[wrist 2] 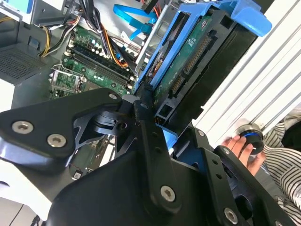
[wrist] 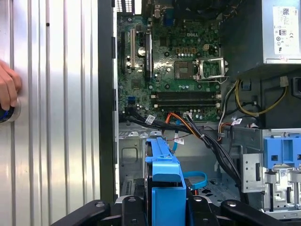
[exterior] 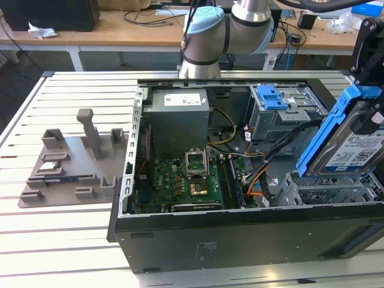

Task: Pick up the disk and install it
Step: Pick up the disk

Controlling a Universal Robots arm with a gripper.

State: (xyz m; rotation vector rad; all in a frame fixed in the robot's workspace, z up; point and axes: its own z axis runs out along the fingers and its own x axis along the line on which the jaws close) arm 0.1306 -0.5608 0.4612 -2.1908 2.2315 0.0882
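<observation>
The computer case (exterior: 240,240) sits on the bench (exterior: 60,240) toward the exterior view's right edge, with the fixture plate (exterior: 72,162) near the left edge. Inside the case, the power supply (exterior: 179,123) lies behind the motherboard (exterior: 174,186) (the disk (exterior: 354,150) hangs above the case's right end).

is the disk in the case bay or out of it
Out: the gripper holds the disk tilted above the metal cage in the computer case, not seated in it.
</observation>
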